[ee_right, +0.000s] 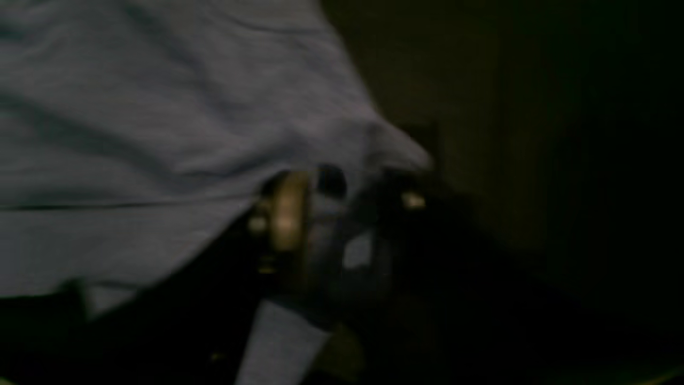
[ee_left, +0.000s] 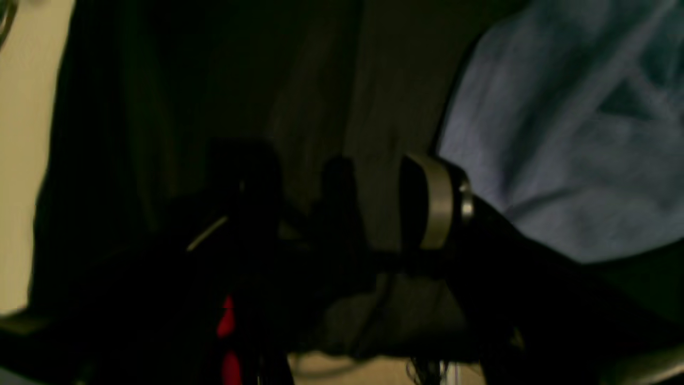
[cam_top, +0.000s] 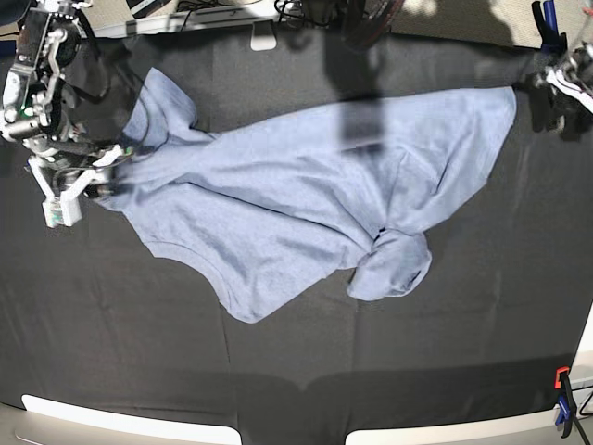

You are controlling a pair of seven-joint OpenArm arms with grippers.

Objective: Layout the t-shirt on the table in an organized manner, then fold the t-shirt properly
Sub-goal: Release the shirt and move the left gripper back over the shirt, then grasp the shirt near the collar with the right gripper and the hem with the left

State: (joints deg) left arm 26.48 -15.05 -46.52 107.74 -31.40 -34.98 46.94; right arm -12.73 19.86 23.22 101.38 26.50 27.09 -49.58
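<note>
Base view: the t-shirt lies on the table, in the far half, stretched from the far left corner toward the far right corner.
Where the shirt is: 1 end is near the far left corner by the right gripper. The other end is near the far right corner by the left gripper.
Long way of the shirt: it runs across the table from left to right, a little slanted, with the right end closer to the far edge.
Which way it points: I cannot tell where the neck is. 1 sleeve is bunched up and points toward the near edge.
What is done: the shirt is pulled out long. It is partly spread.
What is left: it has many wrinkles, the near edge is crooked, and the sleeve is crumpled. I think it needs more smoothing. No fold is made yet.
Left fingers: in the left wrist view the dark fingers stand apart over the black table, beside the shirt and not on it. They hold nothing.
Right fingers: in the right wrist view the picture is dark and blurry. The shirt edge lies right at the gripper, but I cannot tell if it is pinched or let go.
</note>
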